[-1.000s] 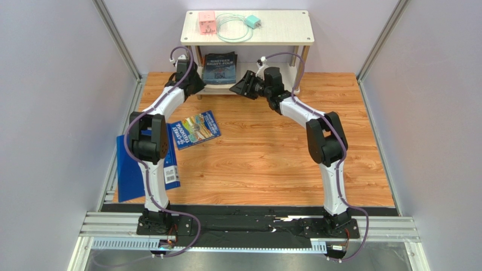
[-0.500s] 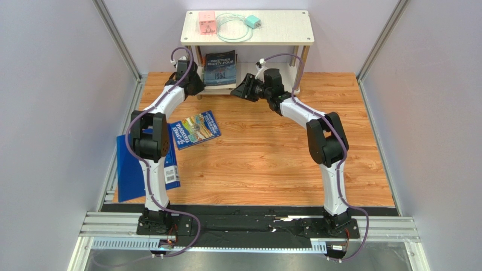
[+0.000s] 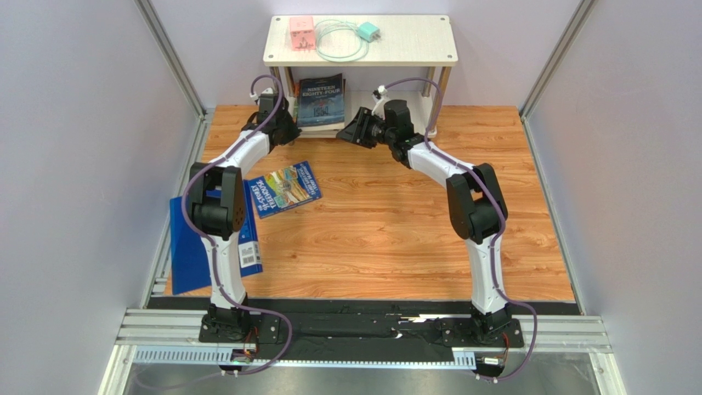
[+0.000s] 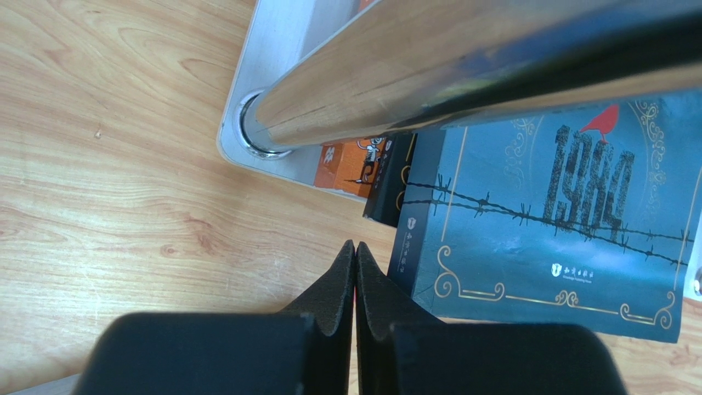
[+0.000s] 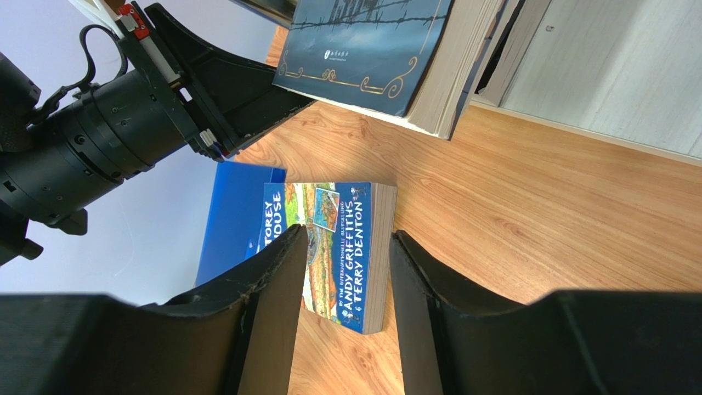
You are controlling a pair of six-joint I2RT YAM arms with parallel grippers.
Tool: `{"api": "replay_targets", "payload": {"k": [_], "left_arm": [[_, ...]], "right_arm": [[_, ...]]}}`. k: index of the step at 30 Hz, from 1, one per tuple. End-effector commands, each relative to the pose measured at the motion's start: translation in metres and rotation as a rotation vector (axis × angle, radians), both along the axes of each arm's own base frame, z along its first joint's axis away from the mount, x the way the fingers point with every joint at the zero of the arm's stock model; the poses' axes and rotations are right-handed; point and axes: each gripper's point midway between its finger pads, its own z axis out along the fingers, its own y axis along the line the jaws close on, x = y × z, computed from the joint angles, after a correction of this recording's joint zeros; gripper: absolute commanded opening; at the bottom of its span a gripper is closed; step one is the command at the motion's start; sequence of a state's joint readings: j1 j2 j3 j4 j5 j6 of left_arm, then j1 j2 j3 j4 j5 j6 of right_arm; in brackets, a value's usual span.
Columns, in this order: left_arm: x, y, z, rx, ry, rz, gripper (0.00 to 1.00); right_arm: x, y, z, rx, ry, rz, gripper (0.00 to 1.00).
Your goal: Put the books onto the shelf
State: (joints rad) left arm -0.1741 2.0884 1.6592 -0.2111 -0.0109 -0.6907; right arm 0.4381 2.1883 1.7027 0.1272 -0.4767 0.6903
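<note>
Left jaws pressed together, empty, tips just beside a corner of the dark blue-grey book (image 4: 544, 214) with gold trim and barbed-wire art. It covers a black book (image 4: 394, 185) and an orange book (image 4: 350, 160) on the lower board of the shelf (image 3: 412, 51) at the wooden worktop's (image 3: 387, 239) far edge. Right jaws part-open, empty, near the same book. Cartoon-covered book (image 3: 283, 189) lies flat toward the left edge.

Small two-tier shelf (image 3: 412, 41) at the middle of the worktop's far edge: pale wood-grain boards, shiny silver posts. On its lower board a flat stack, dark blue-grey book (image 3: 321, 99) marked "1984" on top, jutting over the front edge. Beneath it, corners of a black book (image 4: 387, 185) and an orange book (image 4: 350, 160). Bright cartoon-covered book (image 3: 284, 189) flat on the worktop, left of the middle. Blue book (image 3: 188, 247) at the left edge, partly hidden.
</note>
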Motion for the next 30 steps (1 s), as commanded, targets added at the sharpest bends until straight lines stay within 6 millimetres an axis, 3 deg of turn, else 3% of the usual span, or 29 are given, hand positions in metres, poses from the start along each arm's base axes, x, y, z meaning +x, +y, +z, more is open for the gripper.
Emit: {"api": "replay_targets", "payload": {"k": [1,3,4,6,13,15,18,30], "left_arm": [[-0.011,-0.056,0.044,0.007,-0.101,-0.175,0.00],[-0.018,-0.056,0.036,0.013,-0.077,-0.168,0.00],[-0.019,-0.056,0.045,0.004,-0.101,-0.163,0.00],[-0.023,-0.045,0.038,0.024,-0.087,-0.106,0.00],[-0.025,-0.003,0.065,0.166,-0.134,0.061,0.00],[-0.022,0.002,0.077,0.211,-0.143,0.055,0.07],[-0.023,-0.007,0.074,0.215,-0.112,-0.014,0.00],[-0.018,-0.039,0.039,0.151,-0.080,-0.119,0.00]], "right_arm": [[0.005,0.003,0.030,0.022,-0.072,-0.004,0.46],[0.005,0.002,0.029,0.021,-0.068,-0.006,0.47],[0.005,0.003,0.029,0.024,-0.070,-0.002,0.47],[0.005,0.002,0.028,0.025,-0.065,-0.002,0.47],[0.002,0.002,0.022,0.021,-0.053,0.004,0.51],[0.002,0.002,0.020,0.018,-0.050,0.004,0.51],[0.003,0.001,0.019,0.023,-0.046,-0.006,0.51],[0.003,-0.011,0.018,0.028,-0.034,-0.027,0.51]]}}
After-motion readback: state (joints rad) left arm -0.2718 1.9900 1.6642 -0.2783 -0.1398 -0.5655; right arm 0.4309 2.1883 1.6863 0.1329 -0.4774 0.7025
